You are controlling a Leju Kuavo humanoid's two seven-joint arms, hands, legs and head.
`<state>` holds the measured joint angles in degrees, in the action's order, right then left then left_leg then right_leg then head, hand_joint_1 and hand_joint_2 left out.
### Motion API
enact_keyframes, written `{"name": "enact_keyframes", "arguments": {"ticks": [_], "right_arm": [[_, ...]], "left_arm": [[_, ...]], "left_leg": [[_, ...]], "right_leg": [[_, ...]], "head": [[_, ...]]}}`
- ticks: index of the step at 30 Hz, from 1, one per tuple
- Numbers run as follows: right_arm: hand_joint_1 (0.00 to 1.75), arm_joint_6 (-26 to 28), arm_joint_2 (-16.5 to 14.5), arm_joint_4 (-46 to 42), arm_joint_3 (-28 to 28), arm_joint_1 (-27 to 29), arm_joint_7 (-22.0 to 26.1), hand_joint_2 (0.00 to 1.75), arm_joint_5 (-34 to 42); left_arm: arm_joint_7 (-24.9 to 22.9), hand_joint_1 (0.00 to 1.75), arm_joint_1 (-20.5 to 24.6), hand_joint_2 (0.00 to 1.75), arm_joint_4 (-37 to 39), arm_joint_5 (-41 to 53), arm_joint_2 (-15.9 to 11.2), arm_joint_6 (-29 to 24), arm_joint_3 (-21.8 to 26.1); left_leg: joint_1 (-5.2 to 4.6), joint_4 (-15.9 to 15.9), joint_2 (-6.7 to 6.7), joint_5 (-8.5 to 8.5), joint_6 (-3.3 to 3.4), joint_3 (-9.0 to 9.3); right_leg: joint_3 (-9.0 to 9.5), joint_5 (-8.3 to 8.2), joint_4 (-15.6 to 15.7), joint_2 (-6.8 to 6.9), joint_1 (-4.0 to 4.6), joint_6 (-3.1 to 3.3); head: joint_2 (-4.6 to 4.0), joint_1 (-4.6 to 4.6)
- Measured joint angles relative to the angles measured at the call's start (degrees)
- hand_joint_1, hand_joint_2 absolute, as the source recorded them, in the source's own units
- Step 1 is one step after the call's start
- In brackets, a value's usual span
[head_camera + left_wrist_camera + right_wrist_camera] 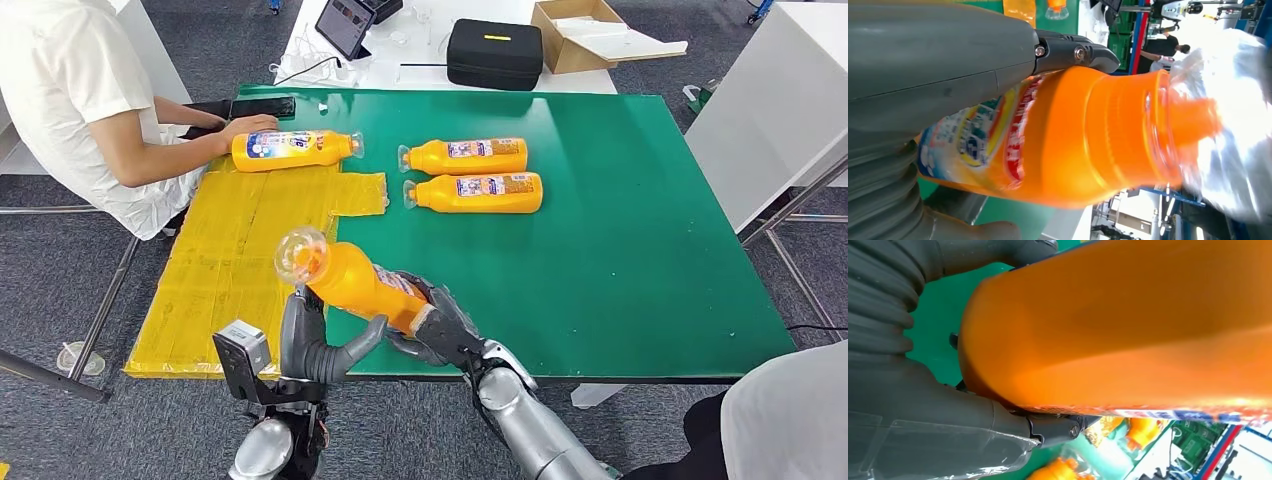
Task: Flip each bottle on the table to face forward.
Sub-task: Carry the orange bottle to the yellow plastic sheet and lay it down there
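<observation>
Left hand: our left hand (318, 340) sits open at the raised orange bottle's upper end, thumb under, dark fingers (1075, 52) over the shoulder.
Right hand: our right hand (440, 325) clasps the base end of it, fingers wrapped about the bottom.
Held bottle: lifted off the green surface (650, 250) at its near edge, tilted, clear cap (300, 255) toward the yellow sheet (250, 260).
Handling: we judge it rigid plastic, smooth and likely slippery; the label band (973, 145) offers the better hold, not the tapered neck.
Other bottles: two lying bottles (470, 175) lie side by side mid-surface; a far bottle (295, 150) lies under a person's hand (245, 125).
</observation>
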<state>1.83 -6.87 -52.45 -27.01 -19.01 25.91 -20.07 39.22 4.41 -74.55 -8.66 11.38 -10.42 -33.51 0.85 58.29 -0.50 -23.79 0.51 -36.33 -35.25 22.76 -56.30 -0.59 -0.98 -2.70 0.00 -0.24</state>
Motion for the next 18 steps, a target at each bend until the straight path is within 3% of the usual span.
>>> {"name": "enact_keyframes", "arguments": {"ticks": [7,16,17,18], "right_arm": [[1.75,1.7,-0.4,0.9,-2.1,-1.1,-0.7,1.75,-1.2],[1.75,4.5,-0.6,2.0,-4.2,-1.9,-0.7,1.75,-5.5],[1.75,4.5,-0.6,2.0,-4.6,-1.9,-0.8,1.75,-5.8],[1.75,4.4,-0.7,2.0,-4.9,-2.0,-0.9,1.75,-5.9]], "left_arm": [[-1.6,0.0,0.3,1.75,0.7,-2.6,0.1,4.4,-0.1],[-3.0,0.0,1.0,1.75,1.7,-2.9,0.3,3.8,0.0],[-3.0,0.21,1.1,1.75,1.7,-3.0,0.3,3.7,0.1],[-3.0,0.57,1.2,1.75,1.7,-3.1,0.4,3.6,0.2]], "left_leg": [[0.0,0.0,0.0,0.0,0.0,0.0],[0.0,0.0,0.0,0.0,0.0,0.0],[0.0,0.0,0.0,0.0,0.0,0.0],[0.0,0.0,0.0,0.0,0.0,0.0]], "right_leg": [[0.0,0.0,0.0,0.0,0.0,0.0],[0.0,0.0,0.0,0.0,0.0,0.0],[0.0,0.0,0.0,0.0,0.0,0.0],[0.0,0.0,0.0,0.0,0.0,0.0]], "head": [[0.0,0.02],[0.0,0.01],[0.0,0.01],[0.0,0.01]]}}
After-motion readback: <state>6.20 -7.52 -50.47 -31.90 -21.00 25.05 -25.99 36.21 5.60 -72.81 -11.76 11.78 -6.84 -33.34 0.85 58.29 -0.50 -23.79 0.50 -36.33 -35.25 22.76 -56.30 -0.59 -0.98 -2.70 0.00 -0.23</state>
